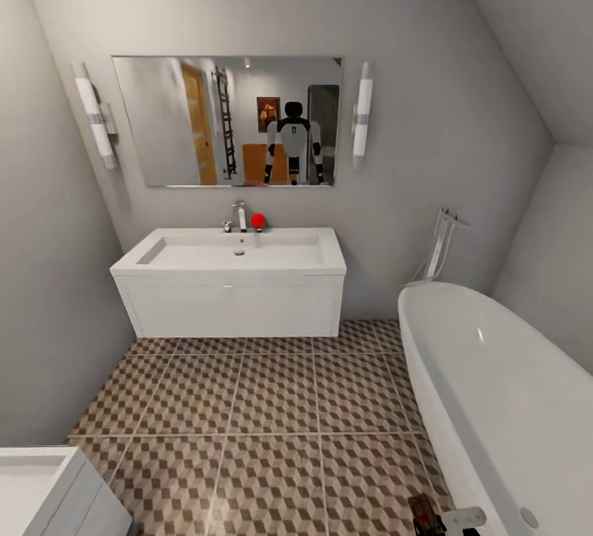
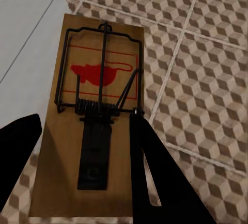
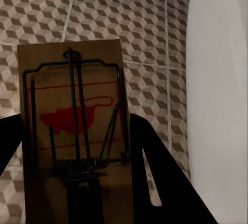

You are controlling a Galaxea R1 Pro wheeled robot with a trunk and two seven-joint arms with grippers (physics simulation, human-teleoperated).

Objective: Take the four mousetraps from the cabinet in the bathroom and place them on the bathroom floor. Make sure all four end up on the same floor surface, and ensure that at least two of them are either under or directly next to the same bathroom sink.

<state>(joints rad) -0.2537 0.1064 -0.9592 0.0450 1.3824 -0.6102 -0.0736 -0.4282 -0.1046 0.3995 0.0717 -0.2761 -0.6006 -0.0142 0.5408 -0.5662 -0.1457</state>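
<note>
Traps held, one per arm: left gripper (image 2: 85, 146) pinching a mousetrap (image 2: 88, 126), right gripper (image 3: 72, 152) pinching another mousetrap (image 3: 72, 131), floor (image 1: 272, 404) below both. Carry step; next, approach sink (image 1: 235, 256), lower & release beside it.

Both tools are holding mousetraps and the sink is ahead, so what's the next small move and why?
Probably roll forward toward the white rectangular sink. Each tool, left and right, grips a tan wooden mousetrap, and open cube-patterned tiled floor lies between robot and sink.
</note>
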